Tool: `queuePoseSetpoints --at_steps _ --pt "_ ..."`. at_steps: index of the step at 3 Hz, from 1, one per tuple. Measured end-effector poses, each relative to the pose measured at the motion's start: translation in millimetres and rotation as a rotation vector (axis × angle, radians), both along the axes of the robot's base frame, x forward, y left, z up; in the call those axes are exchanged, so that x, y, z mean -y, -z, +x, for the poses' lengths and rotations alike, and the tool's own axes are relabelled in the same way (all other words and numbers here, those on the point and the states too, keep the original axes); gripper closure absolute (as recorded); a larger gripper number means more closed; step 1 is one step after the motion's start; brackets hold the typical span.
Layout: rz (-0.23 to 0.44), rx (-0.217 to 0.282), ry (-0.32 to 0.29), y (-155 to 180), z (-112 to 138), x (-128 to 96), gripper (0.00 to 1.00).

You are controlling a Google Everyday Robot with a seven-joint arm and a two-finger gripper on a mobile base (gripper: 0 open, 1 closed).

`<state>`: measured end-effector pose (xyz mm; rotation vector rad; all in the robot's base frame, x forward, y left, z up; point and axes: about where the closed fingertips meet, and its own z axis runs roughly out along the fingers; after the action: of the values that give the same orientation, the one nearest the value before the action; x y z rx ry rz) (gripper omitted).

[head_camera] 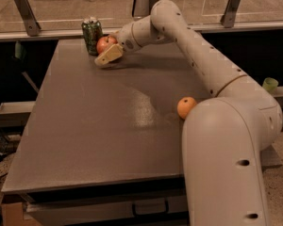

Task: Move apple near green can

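The gripper [108, 51] reached in just right of the green can [91, 34], its jaws open at the apple [104, 43]. The apple sat just beside the can on the grey table [94, 126]. An orange fruit [186, 107] lay well apart from the can, nearer and to its right.

The drink can [91, 34] stands at the far left corner of the table [108, 126], and the apple [104, 42] sits just to its right, close enough that they may touch, though the gap is hard to judge. The gripper [104, 51] is at that same far corner, open at the apple from the right and front, with the arm [193, 46] running back across the far edge to the right. The orange [186, 107] lies well apart, near the table's right edge at mid-depth.
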<state>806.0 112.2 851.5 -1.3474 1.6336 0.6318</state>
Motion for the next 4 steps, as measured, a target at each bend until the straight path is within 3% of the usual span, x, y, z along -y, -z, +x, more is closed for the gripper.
queuePoseSetpoints --at_steps 1,2,3,4 --pt "0.001 0.002 0.003 -2 -1 2 0.00" --pt "0.016 0.052 0.054 -26 -11 31 0.00" --pt "0.047 0.199 0.109 -87 -45 70 0.00" --pt "0.113 0.371 0.138 -150 -105 84 0.00"
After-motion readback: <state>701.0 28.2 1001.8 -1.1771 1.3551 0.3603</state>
